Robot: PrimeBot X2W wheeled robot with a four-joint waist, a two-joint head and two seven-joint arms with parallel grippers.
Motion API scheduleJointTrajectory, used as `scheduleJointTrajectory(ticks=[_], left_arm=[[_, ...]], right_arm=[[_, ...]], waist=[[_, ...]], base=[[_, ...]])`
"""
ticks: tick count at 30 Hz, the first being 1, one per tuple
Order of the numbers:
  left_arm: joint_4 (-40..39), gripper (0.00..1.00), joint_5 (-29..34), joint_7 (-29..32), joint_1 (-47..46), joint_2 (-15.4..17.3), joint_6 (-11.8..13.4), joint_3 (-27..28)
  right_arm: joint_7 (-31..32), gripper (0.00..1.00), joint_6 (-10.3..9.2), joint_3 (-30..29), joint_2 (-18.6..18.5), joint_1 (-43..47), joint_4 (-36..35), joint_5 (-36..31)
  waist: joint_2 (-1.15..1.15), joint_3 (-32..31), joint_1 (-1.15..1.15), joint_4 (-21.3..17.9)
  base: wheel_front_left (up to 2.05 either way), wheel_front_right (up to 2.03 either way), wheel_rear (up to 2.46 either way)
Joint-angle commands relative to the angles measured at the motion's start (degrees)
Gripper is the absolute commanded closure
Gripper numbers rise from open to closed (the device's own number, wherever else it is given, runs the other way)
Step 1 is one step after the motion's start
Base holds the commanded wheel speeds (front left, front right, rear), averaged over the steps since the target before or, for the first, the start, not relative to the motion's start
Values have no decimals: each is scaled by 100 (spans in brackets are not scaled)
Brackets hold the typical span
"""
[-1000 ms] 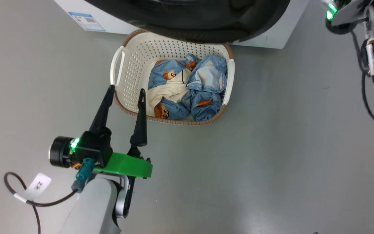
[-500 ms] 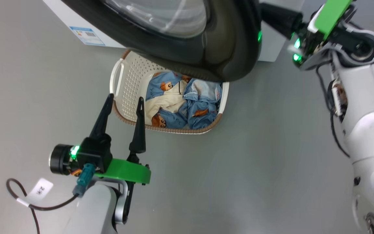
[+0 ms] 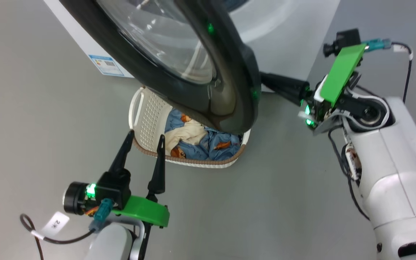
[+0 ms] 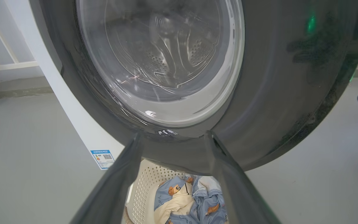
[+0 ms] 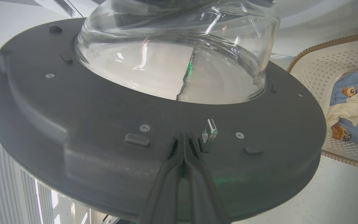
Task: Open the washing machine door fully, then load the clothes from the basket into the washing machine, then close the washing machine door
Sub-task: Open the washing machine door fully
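The washing machine (image 3: pixel 294 39) is seen as a white box across the top of the head view, upper centre to upper right. Its door (image 3: pixel 235 90) is stood out from the front at an angle, w/ a black rim and clear glass bowl, and takes up the upper centre of the frame. The lower edge of the door is hung over the far part of the basket (image 3: pixel 144 115). The basket is set on the grey floor (image 3: pixel 31 108) at frame centre, just in front of the machine. The clothes (image 3: pixel 197 142) are bunched inside the basket, toward its R half: light blue w/ bears, plus a cream part.

The L gripper (image 3: pixel 146 134) is found at lower left, fingers spread wide w/ nothing between them, tips near the basket's near rim.

The R gripper (image 5: pixel 183 138) is seen w/ fingers pressed together, nothing pinched. Its tips are laid at the door's inner face, just beside a small metal latch (image 5: pixel 209 134); contact can't be confirmed.

A blue-white sticker (image 3: pixel 106 65) is seen on the machine at upper left.
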Motion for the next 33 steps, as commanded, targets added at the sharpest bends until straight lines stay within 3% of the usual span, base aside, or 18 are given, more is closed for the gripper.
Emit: scheduleJointTrajectory(ticks=[1, 8, 16, 33], left_arm=[[-89, 0, 80, -46, 49, 111, -38, 160], [15, 0, 109, -46, 187, 111, -109, 110], [104, 0, 103, -46, 362, 111, -147, 56], [238, 0, 75, -46, 373, 111, -166, 48]], right_arm=[[8, 100, 9, 134, 195, 114, -179, 7], [-88, 100, 9, 350, 226, 459, -202, 74], [-344, 100, 9, 987, 231, 766, -168, 545], [-745, 100, 9, 1779, 232, 814, -34, 1123]], waist=[[0, -134, 0, 38], [0, -403, 0, 135], [0, -674, 0, 258], [0, -785, 0, 212]], base=[[0, 0, 0], [0, 0, 0], [0, 0, 0], [0, 0, 0]])
